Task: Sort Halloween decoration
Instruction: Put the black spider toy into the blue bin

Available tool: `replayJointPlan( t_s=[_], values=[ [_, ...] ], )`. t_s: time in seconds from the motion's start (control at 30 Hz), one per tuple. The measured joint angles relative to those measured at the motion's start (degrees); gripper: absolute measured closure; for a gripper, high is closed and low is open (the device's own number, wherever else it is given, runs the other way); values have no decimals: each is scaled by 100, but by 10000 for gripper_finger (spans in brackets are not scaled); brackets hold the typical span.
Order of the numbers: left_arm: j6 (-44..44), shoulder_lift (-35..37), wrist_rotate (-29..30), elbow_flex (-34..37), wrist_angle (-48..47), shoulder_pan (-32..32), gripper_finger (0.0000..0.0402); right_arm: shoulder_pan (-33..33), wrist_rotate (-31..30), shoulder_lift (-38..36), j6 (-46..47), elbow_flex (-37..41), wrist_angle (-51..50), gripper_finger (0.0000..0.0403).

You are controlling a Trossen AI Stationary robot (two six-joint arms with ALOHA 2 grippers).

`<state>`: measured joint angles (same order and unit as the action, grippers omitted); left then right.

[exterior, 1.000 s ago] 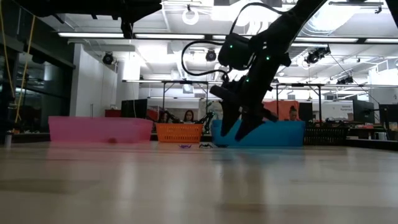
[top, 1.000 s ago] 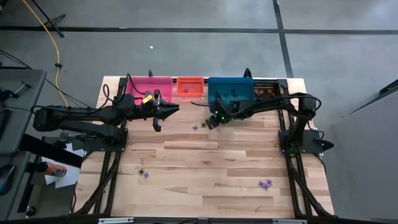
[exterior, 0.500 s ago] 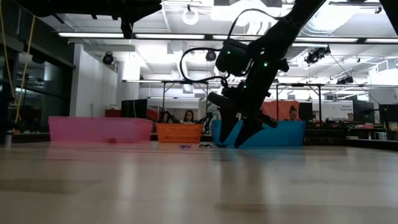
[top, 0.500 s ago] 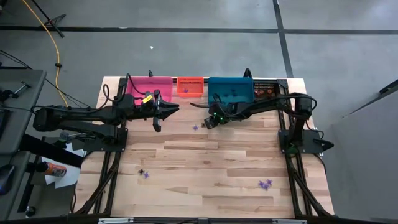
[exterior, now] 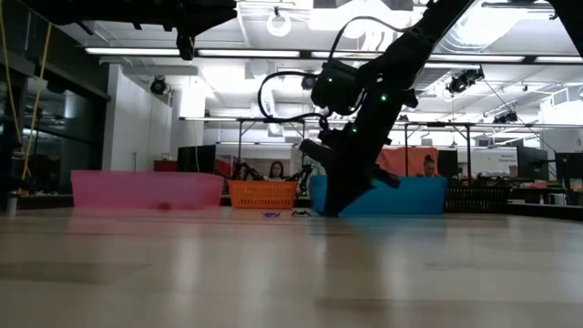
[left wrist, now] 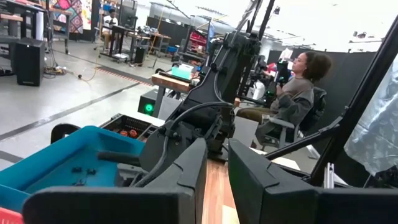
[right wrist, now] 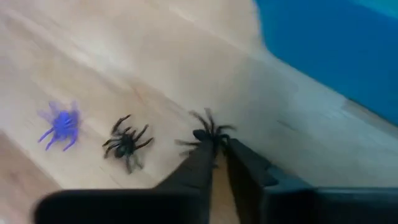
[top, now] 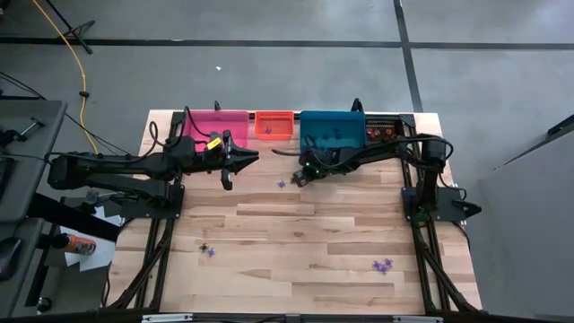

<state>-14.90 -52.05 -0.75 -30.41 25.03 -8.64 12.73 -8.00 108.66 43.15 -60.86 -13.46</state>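
Pinching a black spider (right wrist: 210, 133) at their tips, the right claw's (right wrist: 219, 149) fingers (right wrist: 198, 165) stand nearly together on the wood, just in front of the blue bin (right wrist: 348, 56). A second black spider (right wrist: 126, 144) lies just beside the claw, apart from it, and a purple spider (right wrist: 61, 124) lies a little farther out on the same side. From above, the right claw (top: 302, 178) sits near the far edge of the table (top: 305, 242), just near of the blue bin (top: 333, 133), with a purple trinket (top: 282, 185) close on its left. In the low view the claw (exterior: 335, 206) reaches down to the tabletop before the blue bin (exterior: 410, 195).

The left claw (top: 228, 180) hangs in front of the pink bin (top: 215, 126), well left of the right one, its fingers (left wrist: 186, 168) drawn close with a narrow gap and nothing seen between them.

More trinkets lie at the near part of the table: a dark and purple pair (top: 208, 250) near left, a purple cluster (top: 383, 266) near right. An orange bin (top: 274, 124) stands between the pink and blue ones, with a small purple thing in it. A black bin (top: 384, 128) stands right of the blue one. A person (left wrist: 292, 93) sits in the room beyond.
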Motion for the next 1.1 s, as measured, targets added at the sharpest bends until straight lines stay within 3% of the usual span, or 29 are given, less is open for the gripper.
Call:
replayJointPlan(
  t_s=[0.1, 0.27, 0.53, 0.63, 0.77, 0.9, 0.97, 1.1],
  values=[
    [0, -1, 0, 0, 3, 0, 351, -5, 185, 0, -271, 41, 57, 395],
    [4, 42, -2, 0, 304, -12, 351, -32, 303, -299, -913, 72, -407, 401],
    [5, 155, 0, -2, 328, -213, 351, -380, 490, -2068, -2622, 219, -435, 402],
    [4, 149, -2, -2, 303, -267, 351, -590, 506, -2933, -2797, 834, 198, 402],
    [7, 149, -1, -2, 212, -264, 351, -803, 497, -4088, -2190, 2059, 1344, 403],
    [7, 148, -2, -2, 176, -264, 351, -973, 459, -4892, -1750, 3004, 3080, 403],
    [7, 144, -4, -2, 171, -254, 351, -1016, 375, -5064, -1886, 3177, 3750, 403],
    [7, 127, -104, -2, 111, -172, 351, -1023, 257, -5088, -2268, 3024, 3887, 403]
  ],
)
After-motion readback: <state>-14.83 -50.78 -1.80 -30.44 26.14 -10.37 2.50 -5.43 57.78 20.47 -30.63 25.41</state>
